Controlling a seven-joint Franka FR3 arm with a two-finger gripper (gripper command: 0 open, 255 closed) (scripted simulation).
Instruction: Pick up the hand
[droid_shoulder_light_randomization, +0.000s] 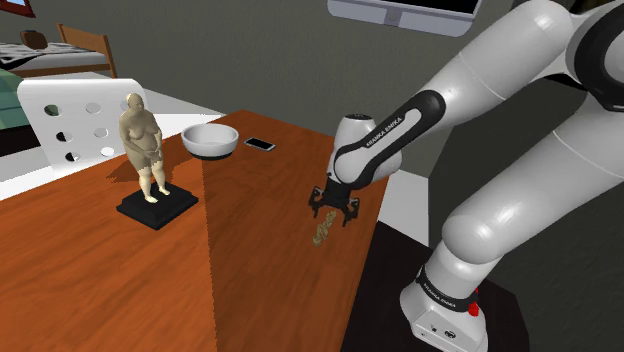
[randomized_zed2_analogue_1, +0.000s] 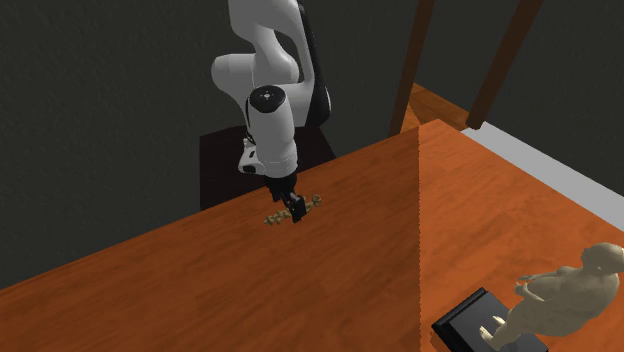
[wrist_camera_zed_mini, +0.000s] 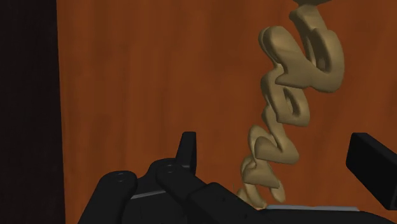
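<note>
Approach stage: gripper (droid_shoulder_light_randomization: 333, 212) poised over the tan twisted piece (droid_shoulder_light_randomization: 321, 236) near the table's (droid_shoulder_light_randomization: 250, 260) stand-side edge, fingers spread wide, clasping nothing; closing and lifting remain undone.

In the wrist view the tan twisted piece (wrist_camera_zed_mini: 289, 102) runs off the picture's edge at its far end, while its near end is hidden behind the end effector (wrist_camera_zed_mini: 280, 159); one finger (wrist_camera_zed_mini: 372, 164) is cropped too. At the second exterior view's lower right, the black base (randomized_zed2_analogue_1: 465, 322) under the statue (randomized_zed2_analogue_1: 565, 295) is cut off.
</note>
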